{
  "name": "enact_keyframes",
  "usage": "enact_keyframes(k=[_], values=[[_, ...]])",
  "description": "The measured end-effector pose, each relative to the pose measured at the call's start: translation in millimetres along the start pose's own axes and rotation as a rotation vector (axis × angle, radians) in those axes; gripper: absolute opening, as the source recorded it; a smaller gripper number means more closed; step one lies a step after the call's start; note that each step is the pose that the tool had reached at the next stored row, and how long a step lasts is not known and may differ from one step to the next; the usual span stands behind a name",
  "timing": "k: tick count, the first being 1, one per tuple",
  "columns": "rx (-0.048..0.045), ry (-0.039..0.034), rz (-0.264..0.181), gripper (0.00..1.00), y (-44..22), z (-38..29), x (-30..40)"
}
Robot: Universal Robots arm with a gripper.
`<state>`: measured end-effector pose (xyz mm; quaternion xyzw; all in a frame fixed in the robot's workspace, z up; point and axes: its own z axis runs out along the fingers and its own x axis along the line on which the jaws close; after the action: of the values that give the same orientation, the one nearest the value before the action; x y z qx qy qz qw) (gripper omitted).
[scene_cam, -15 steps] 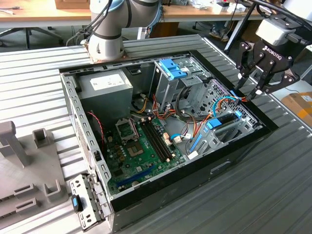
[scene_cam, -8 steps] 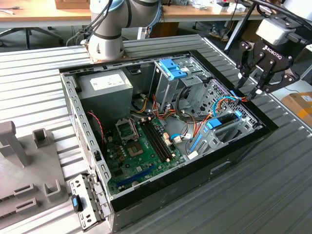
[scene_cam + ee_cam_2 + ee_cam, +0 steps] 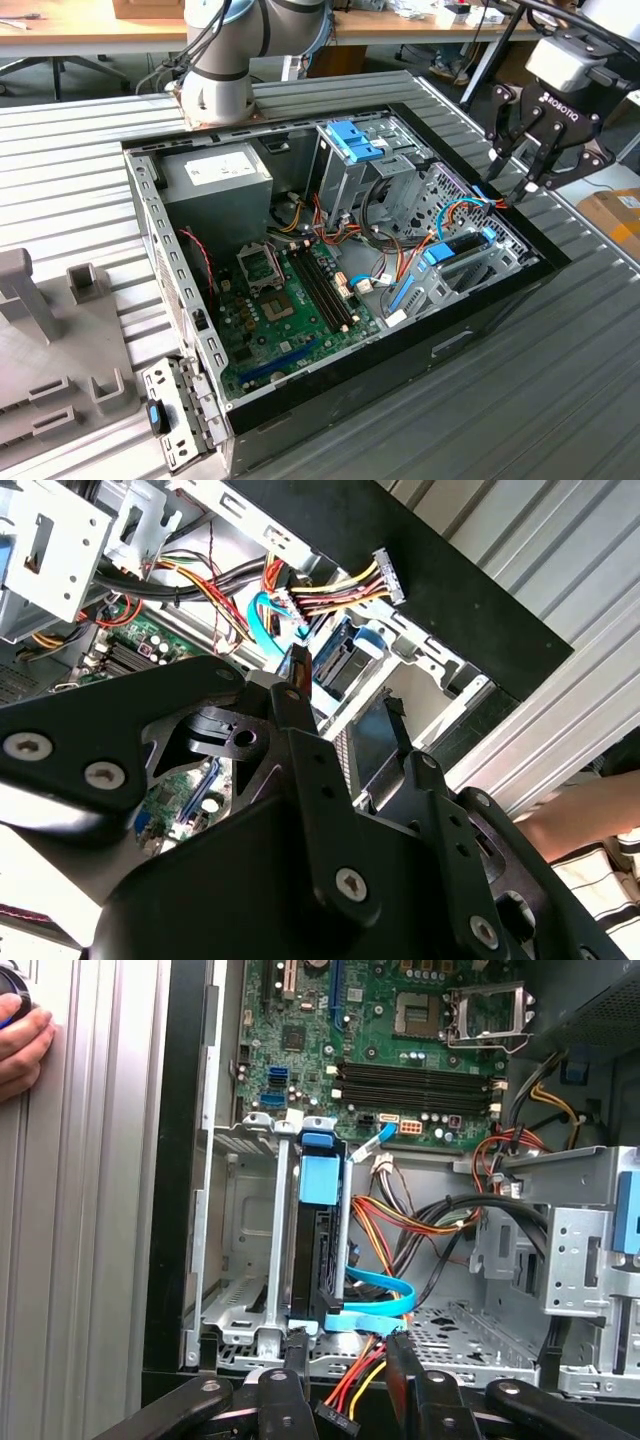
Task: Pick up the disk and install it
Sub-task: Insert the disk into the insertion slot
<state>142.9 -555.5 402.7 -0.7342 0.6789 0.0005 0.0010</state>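
The claw (image 3: 348, 1360) is seen released, its two fingers (image 3: 297, 1365) spread apart with nothing gripped; only a bundle of red, yellow and orange cables (image 3: 350, 1395) is seen through the gap between them. The disk (image 3: 320, 1245) is found just ahead of the fingertips, stood on edge in the drive bay (image 3: 235, 1260) of the open computer case (image 3: 150, 200), with its blue end tab (image 3: 320, 1178) at the end farthest from the claw. In the exterior view the claw (image 3: 518, 180) is held above the case edge and the disk (image 3: 458, 248) lies below it, apart from it. The disk is judged to be stiff, dense for its bulk and easily harmed by knocks, with smooth faces that could slip. A grip across the two blue rails is judged safest, since the tab looks thin and likely to flex. A white label (image 3: 225, 168) is seen on the grey power supply (image 3: 215, 195) far beyond the claw, and lettering is carried on the claw's own body; none of it is read off here.
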Motion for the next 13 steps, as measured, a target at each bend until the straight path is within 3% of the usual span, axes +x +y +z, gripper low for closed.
enact_keyframes(k=[4,7,13], values=[[0.0000,-0.0001,-0.003,0.44,-4.9,0.1,-0.9],[0.0000,0.0000,-0.022,0.44,-15.2,0.4,-0.6],[0.0000,0.0000,-0.024,0.44,-16.1,0.4,-0.5]])
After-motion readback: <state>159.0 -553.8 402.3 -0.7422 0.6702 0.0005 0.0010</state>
